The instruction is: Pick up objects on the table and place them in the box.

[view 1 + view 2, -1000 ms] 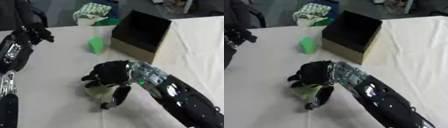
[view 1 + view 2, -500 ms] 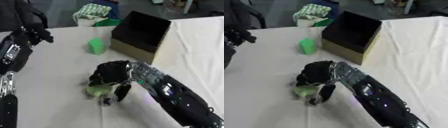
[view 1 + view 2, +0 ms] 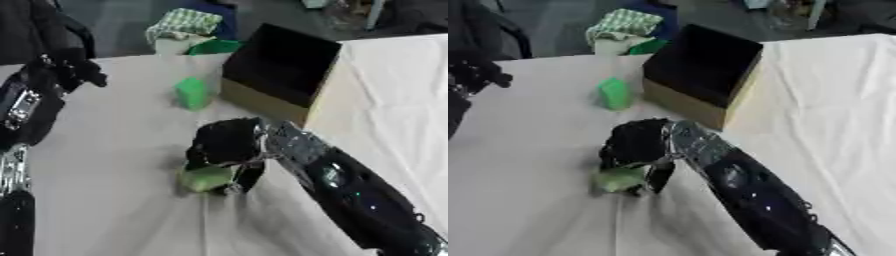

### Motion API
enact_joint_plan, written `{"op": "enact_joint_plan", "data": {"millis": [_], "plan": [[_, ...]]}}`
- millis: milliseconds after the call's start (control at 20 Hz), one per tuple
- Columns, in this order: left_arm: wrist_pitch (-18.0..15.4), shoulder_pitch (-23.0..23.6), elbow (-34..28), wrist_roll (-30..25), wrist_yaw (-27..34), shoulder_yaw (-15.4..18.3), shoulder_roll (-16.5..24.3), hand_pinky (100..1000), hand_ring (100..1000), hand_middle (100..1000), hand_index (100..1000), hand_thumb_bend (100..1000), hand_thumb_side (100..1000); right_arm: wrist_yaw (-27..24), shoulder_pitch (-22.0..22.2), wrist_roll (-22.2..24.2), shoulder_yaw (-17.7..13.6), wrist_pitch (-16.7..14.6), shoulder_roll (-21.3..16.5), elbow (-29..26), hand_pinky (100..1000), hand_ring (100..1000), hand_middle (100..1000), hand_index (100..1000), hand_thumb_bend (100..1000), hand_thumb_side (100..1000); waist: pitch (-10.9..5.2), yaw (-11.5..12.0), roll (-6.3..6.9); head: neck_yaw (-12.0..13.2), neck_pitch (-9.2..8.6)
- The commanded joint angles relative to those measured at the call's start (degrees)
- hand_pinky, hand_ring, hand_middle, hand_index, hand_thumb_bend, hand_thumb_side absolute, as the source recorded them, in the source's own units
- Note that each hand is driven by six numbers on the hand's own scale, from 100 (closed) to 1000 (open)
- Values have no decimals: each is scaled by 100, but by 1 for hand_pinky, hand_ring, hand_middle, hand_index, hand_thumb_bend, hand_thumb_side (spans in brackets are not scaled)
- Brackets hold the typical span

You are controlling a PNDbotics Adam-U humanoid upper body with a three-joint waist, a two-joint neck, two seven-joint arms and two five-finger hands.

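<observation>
A pale green object lies on the white tablecloth near the middle. My right hand sits over it with fingers and thumb curled round its top and sides. A second green block stands farther back, left of the box. The box is black inside with tan walls and stands open toward me at the back centre. My left hand is raised at the far left edge, its fingers curled and holding nothing.
A green-and-white checked bundle and a green item lie at the table's far edge left of the box. The white tablecloth stretches right of the box.
My right hand has closed lower onto the pale green object and drawn it slightly toward the box side. The view has shifted a little.
</observation>
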Motion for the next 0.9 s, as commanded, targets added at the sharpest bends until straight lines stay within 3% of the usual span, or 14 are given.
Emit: {"op": "enact_joint_plan", "data": {"millis": [50,600,900], "plan": [[3,-72,-64,-2,16,43,98,817,659,679,861,100,729,-142,-168,-37,-277,-231,-166,193,768,624,274,546,100,275,-105,-13,7,-14,-69],[13,-49,-47,-18,19,37,124,817,658,678,862,100,731,-1053,-980,-666,-1533,-211,-488,1235,760,557,197,513,100,171,-126,3,-26,-35,-107],[7,-50,-28,-40,25,22,141,817,658,678,862,100,731,-1625,-1301,-560,-2166,163,-564,1444,762,550,193,524,100,143,-129,54,-43,-86,-120]]}}
